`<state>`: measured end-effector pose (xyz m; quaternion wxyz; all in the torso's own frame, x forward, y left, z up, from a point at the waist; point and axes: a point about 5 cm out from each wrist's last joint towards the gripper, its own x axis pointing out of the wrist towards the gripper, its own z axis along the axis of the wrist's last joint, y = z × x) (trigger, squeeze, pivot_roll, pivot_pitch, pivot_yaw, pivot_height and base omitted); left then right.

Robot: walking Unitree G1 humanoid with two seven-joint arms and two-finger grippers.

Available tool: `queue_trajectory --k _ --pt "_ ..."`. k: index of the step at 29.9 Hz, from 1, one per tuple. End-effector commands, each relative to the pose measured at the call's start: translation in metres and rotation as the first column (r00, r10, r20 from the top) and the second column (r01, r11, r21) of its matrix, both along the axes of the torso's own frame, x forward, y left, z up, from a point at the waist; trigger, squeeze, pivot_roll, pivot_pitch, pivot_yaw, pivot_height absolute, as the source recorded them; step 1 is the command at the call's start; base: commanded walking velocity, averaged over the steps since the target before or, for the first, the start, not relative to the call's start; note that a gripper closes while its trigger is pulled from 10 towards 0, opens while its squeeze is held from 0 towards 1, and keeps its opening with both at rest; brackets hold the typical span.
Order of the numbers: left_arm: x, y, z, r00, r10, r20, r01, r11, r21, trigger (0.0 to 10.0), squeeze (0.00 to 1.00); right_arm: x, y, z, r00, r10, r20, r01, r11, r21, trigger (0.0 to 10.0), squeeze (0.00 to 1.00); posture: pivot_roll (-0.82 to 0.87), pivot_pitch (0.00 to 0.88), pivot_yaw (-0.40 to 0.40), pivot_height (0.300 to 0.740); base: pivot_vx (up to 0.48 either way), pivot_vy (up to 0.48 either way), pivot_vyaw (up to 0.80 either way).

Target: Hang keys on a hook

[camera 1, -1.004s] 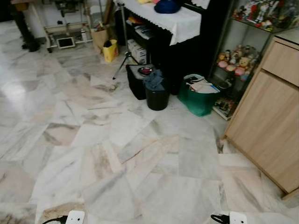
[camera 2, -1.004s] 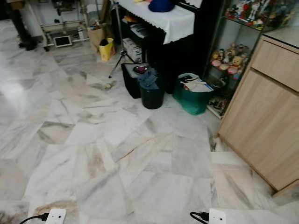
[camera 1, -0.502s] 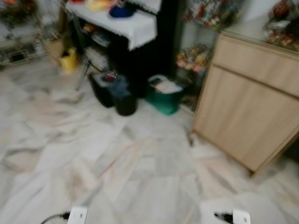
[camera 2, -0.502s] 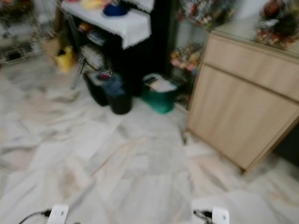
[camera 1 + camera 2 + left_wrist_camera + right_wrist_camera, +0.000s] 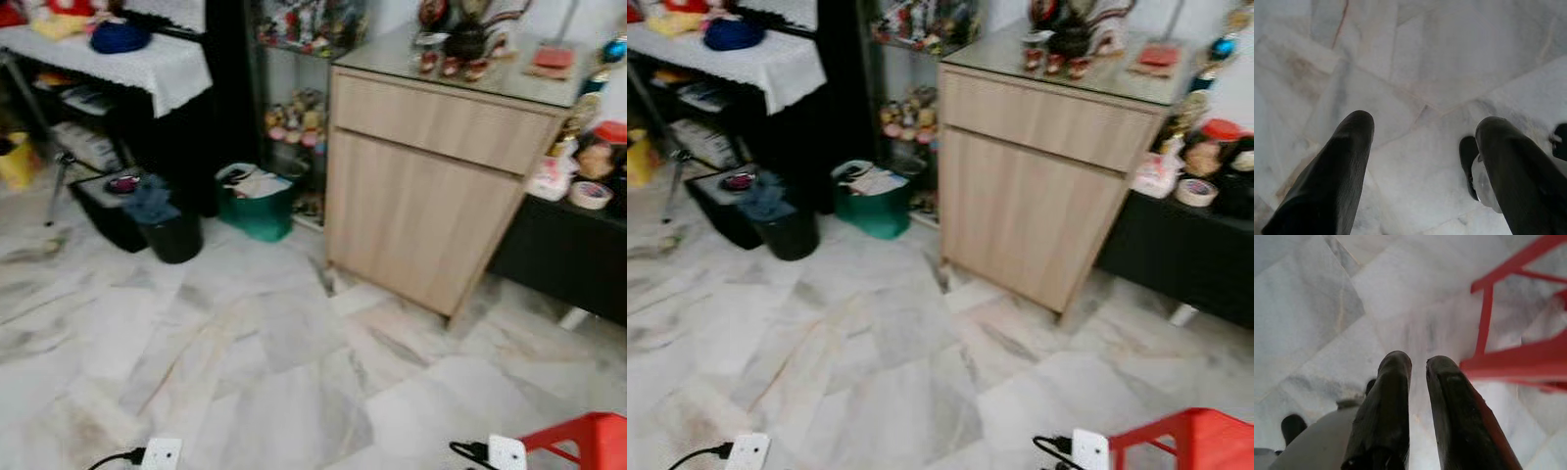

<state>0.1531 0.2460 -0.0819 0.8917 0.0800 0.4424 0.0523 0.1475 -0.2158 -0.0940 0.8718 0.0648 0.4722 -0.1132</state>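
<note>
Marble floor [image 5: 274, 372] spans most of the room. Light wood cabinet [image 5: 431, 196] stands against the far wall, small ornaments on its top; keys and hook cannot be made out anywhere. White-clothed counter [image 5: 147, 64] at far left, with a green bin [image 5: 257, 201] and a black bin [image 5: 174, 230] on the floor near it. Red stool [image 5: 1190, 441] beside the right arm. Left hand [image 5: 1422, 161] hangs over the floor, fingers spread wide, holding nothing. Right hand [image 5: 1418, 396] fingers nearly together, a narrow gap between, nothing gripped.
</note>
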Motion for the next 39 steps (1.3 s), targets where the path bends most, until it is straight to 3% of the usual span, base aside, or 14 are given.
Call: queue_trajectory --k 1,14,20,39 --pt "-0.0019 -0.0001 -0.0011 1.0 0.006 -0.012 -0.006 1.0 -0.005 10.0 0.0 -0.0017 -0.0031 -0.0001 1.0 -0.008 -0.006 0.008 1.0 -0.002 10.0 0.0 0.02 0.0 0.007 0.74 0.0 0.0 -0.71" --pt "-0.002 -0.0009 -0.0013 1.0 -0.024 -0.019 0.024 1.0 0.002 10.0 0.0 -0.0018 -0.0033 -0.0001 1.0 -0.012 -0.005 0.012 1.0 0.0 10.0 0.0 0.02 0.0 0.008 0.74 0.0 0.0 -0.71" --pt "-0.0027 -0.0012 -0.0017 0.999 -0.026 -0.022 0.026 1.0 -0.001 10.0 0.0 -0.0024 -0.0032 -0.0003 1.0 -0.013 -0.006 0.013 1.0 0.0 10.0 0.0 0.02 0.0 0.009 0.74 0.0 -0.416 -0.71" --pt "-0.0025 -0.0014 -0.0016 0.999 -0.037 -0.024 0.037 0.999 0.002 10.0 0.0 -0.0021 -0.003 -0.0003 1.0 -0.01 -0.005 0.01 1.0 0.002 10.0 0.0 0.02 0.0 0.012 0.74 0.0 0.0 -0.71"
